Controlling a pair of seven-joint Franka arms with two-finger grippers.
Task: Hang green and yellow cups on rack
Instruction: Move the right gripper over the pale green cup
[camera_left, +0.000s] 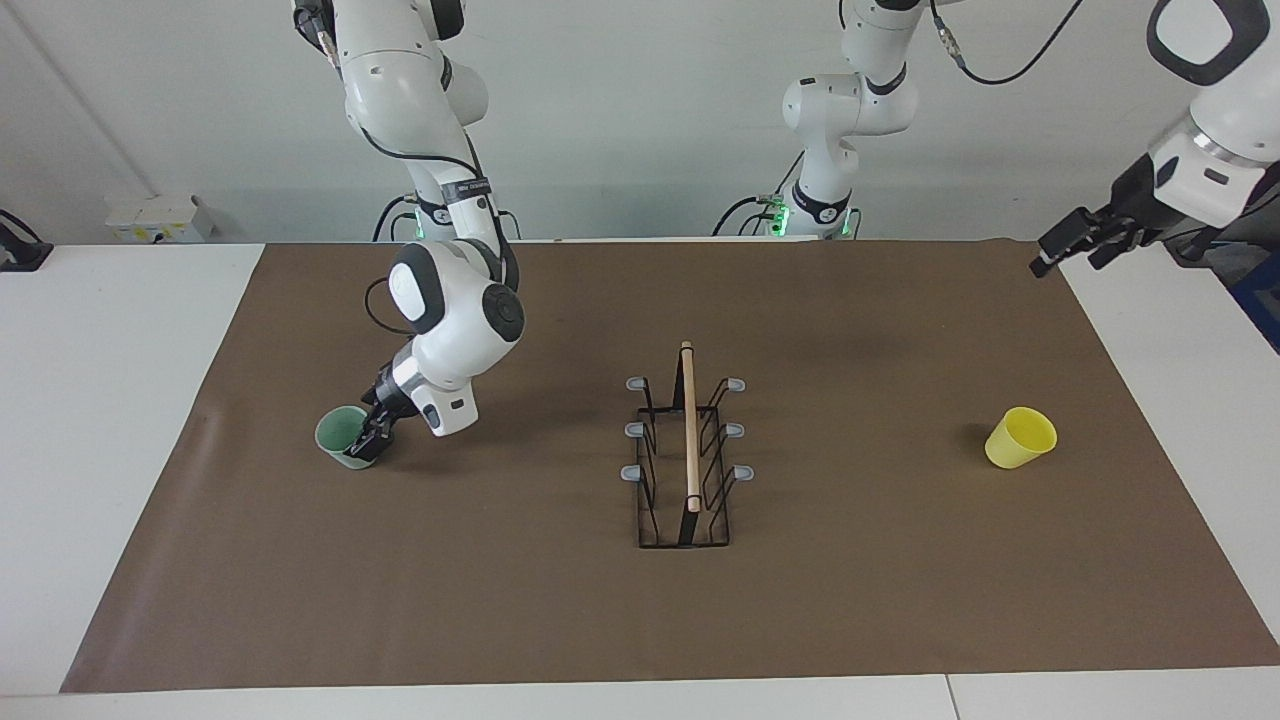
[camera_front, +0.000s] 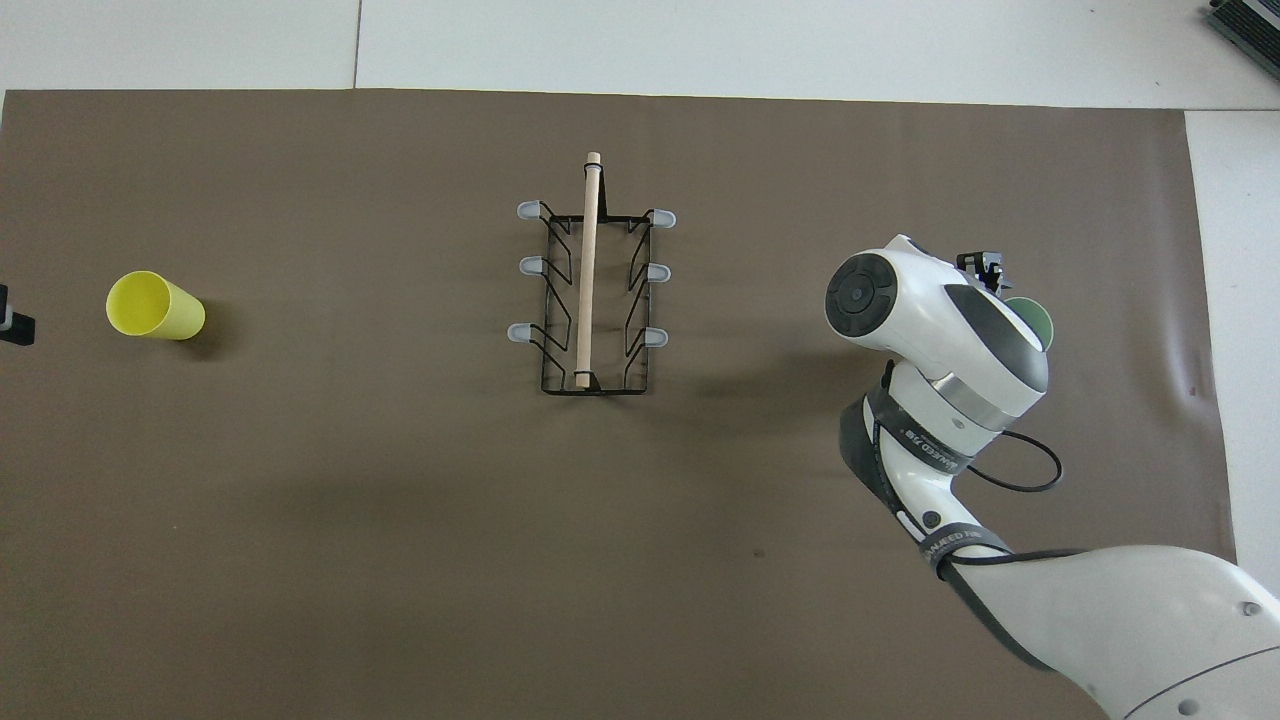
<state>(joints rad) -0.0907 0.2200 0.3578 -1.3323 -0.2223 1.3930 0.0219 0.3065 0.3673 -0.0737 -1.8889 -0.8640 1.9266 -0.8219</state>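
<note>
Toward the right arm's end of the table from the rack (camera_left: 688, 430), well apart from it, the green cup (camera_left: 338, 432) is seen standing on the mat (camera_left: 860, 600). The right gripper (camera_left: 366, 438) is set down at the part of the cup's rim that faces the rack. Its fingers are spread and appear to straddle the wall; no squeeze on the cup can be made out, so it is judged not yet gripped. Toward the left arm's end from the rack, about as well apart, the yellow cup (camera_left: 1020, 438) is found untouched. The left gripper (camera_left: 1070, 238) is held up over the mat's corner at that end, open and empty, and that arm is still moving. All six grey-tipped prongs (camera_left: 634, 428) of the rack are bare. Nothing of the task is judged done. What is left: the green cup is to be clamped, lifted and hung on a prong, and the whole sequence is then to be carried out for the yellow one.
</note>
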